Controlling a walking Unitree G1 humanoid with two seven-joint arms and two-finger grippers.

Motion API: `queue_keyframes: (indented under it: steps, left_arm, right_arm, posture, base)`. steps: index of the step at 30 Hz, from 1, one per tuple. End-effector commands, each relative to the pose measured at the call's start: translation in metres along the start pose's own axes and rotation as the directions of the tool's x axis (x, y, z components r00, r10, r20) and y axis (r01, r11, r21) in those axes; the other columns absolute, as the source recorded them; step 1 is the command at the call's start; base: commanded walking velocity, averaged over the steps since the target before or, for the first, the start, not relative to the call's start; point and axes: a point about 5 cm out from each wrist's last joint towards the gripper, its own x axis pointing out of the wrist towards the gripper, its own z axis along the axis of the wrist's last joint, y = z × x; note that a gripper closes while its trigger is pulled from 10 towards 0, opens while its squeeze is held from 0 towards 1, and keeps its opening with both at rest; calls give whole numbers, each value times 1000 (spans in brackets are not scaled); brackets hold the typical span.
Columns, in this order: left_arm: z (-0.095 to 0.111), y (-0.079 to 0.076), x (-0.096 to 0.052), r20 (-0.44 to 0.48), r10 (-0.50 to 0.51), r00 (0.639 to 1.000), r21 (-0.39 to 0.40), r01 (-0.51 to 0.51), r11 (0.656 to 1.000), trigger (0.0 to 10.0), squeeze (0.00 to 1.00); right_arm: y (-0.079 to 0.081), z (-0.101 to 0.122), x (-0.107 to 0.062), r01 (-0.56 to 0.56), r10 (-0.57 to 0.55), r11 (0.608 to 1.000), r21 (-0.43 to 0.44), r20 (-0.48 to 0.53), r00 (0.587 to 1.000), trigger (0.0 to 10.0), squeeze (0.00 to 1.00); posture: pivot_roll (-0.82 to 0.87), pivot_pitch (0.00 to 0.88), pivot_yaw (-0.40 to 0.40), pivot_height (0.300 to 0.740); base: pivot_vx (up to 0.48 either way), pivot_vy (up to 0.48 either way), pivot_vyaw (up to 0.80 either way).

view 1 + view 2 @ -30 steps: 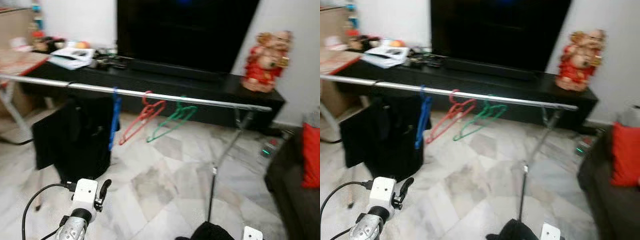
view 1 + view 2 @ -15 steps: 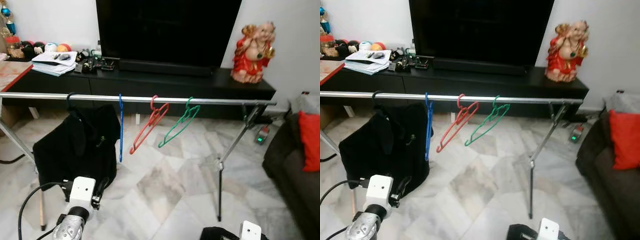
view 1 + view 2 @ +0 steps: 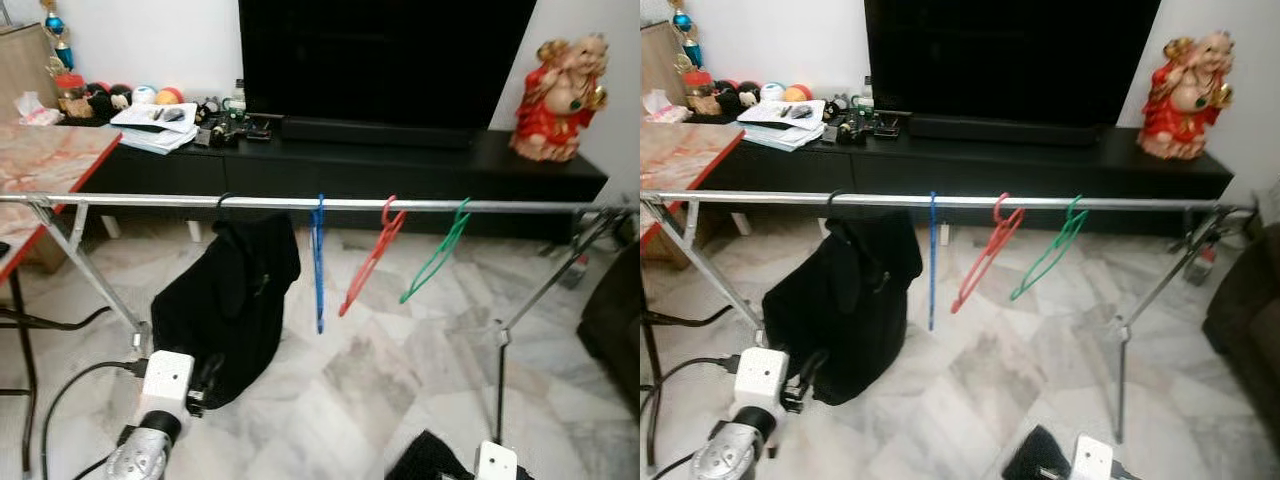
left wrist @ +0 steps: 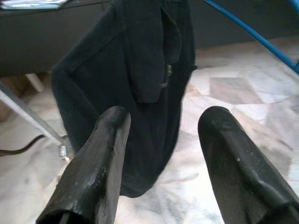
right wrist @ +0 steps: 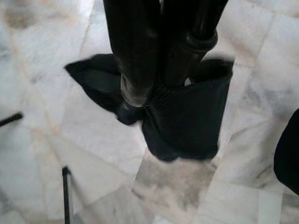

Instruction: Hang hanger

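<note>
Rail [image 3: 300, 203] first: a silver clothes bar stands across the marble floor ahead of me, in front of the black TV cabinet [image 3: 400, 165]. On it hang a black garment [image 3: 235, 290] on its own hook, then a blue hanger [image 3: 318, 260], a red hanger [image 3: 368, 258] and a green hanger [image 3: 435, 255], spaced apart and all empty.

My left gripper [image 4: 163, 158] is held low in front of me, fingers spread wide with nothing between them, pointing toward the black garment. My right gripper [image 5: 159, 60] is held well above the floor with its fingers pressed together on a piece of dark cloth [image 5: 187, 121], which droops below them (I cannot make out a hanger inside it, so I cannot say whether one is there).

By my reckoning this is the approach step: I am facing the rail but standing well back, and nothing in my grip is near the bar. Next I would need to step closer, raise the right arm above bar height, and pick a free stretch, probably past the green hanger or between the garment and the blue one.
</note>
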Motion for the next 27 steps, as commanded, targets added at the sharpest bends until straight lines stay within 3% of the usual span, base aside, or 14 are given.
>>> queue_keyframes:
  steps: [1, 7, 25, 27]
  left_arm:
    - [6, -9, 2, 20, -51, 998, -18, 52, 999, 10000, 0]
    - [7, -12, 2, 19, -71, 997, -27, 72, 997, 10000, 0]
    - [8, -16, 2, 16, -98, 995, -42, 99, 994, 10000, 0]
    - [8, -16, 2, 16, -98, 995, -42, 98, 994, 10000, 0]
  right_arm:
    - [-7, 2, 0, 23, -23, 1000, -2, 11, 1000, 10000, 0]
    - [-9, 3, 0, 36, -36, 999, 8, 13, 999, 10000, 0]
    - [-11, 10, 1, 64, -64, 998, 6, 45, 997, 10000, 0]
    - [-10, 13, 1, 63, -63, 998, 3, 61, 996, 10000, 0]
  posture:
    - [177, 0, -54, 740]
    - [177, 0, -56, 740]
    - [184, 0, -67, 740]
    - [183, 0, -65, 740]
  base:
    - [0, 0, 0]
    - [0, 0, 0]
    - [0, 0, -781]
    - [0, 0, 0]
